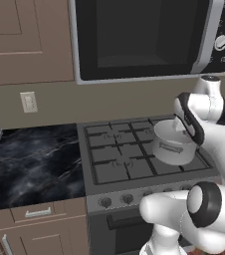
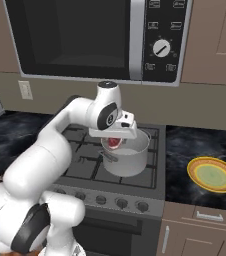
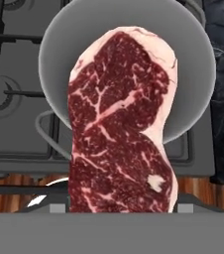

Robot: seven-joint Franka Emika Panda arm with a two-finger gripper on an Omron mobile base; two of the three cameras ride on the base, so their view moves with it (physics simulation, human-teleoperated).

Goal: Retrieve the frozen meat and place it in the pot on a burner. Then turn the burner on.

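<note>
Meat over pot, gripper holding it.
We see the gripper (image 2: 116, 141) clamped on the red marbled meat (image 3: 120, 119), which hangs directly above the grey pot (image 2: 127, 156) sitting on a right-side burner of the stove (image 1: 115, 164).

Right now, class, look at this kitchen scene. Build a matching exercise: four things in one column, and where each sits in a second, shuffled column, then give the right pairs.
Things
1. meat
2. pot
3. yellow dish
4. microwave

Places
A. on the dark counter right of the stove
B. on the wall above the stove
C. hanging in the hand over the pot
D. on a burner grate of the stove

Pairs: 1-C, 2-D, 3-A, 4-B
</note>
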